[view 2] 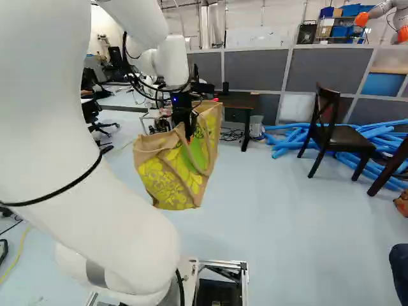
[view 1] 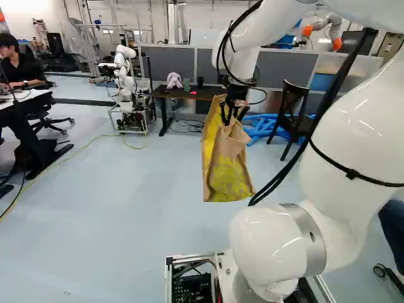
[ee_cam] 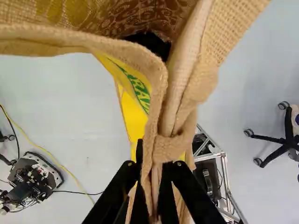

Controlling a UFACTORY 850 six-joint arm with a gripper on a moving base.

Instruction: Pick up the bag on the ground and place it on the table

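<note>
The hand (view 1: 232, 118) grips the burlap bag (view 1: 226, 167) between its fingers, and the bag hangs above the pale floor (view 1: 120, 202). Farther off stands a dark chair (view 2: 344, 137) by blue tubes (view 2: 386, 135); beyond, the dark desk (view 1: 202, 95) holds a pale plush toy (view 1: 174, 80) before grey partitions (view 1: 281, 71).

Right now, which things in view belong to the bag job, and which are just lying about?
Part of the job:
- bag, its handle held in the gripper
- dark table ahead, probably the place for it

Just lying about:
- wooden chair
- blue tubes
- pink soft toy on that table
- yellow cable
- another robot
</note>
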